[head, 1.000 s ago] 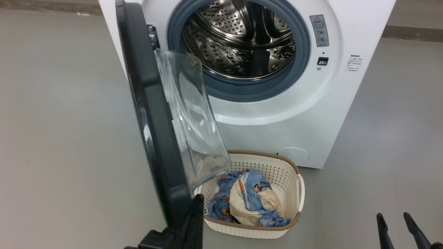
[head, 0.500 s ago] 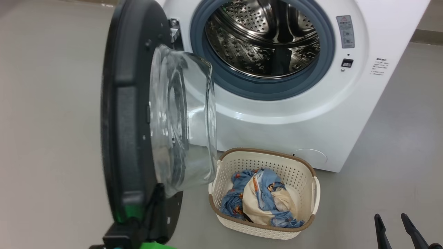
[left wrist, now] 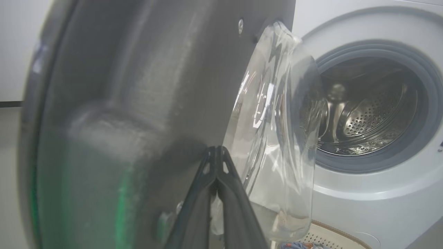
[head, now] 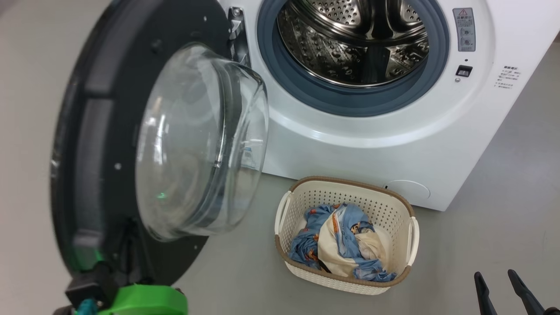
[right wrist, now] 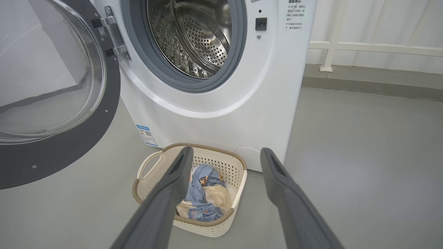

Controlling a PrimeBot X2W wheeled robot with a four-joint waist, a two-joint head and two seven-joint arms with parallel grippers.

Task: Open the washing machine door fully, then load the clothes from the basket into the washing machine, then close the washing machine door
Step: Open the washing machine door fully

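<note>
on the floor (head: pixel 481 218) before the washing machine (head: pixel 372 144), the basket (head: pixel 350 181) holds the clothes (head: pixel 341 236). washing machine door (head: pixel 100 144) open; left gripper (left wrist: pixel 216 152) pinched shut at its inner face, right gripper (head: pixel 495 274) spread wide, empty.

Left hand (left wrist: pixel 216 149) was clamped tight, and its two dark fingers (left wrist: pixel 232 204) were pressed together with the tips meeting and no gap at the end, reaching up and away from the wrist. In the head view its green wrist collar (head: pixel 142 302) sat low, with a black block (head: pixel 89 286) just beside it. Over on the other side, right hand (head: pixel 495 274) hung low with jaws spread wide and nothing between them. Both of its fingers (right wrist: pixel 157 211) ran straight out from the wrist, tips well apart and level with each other.
</note>
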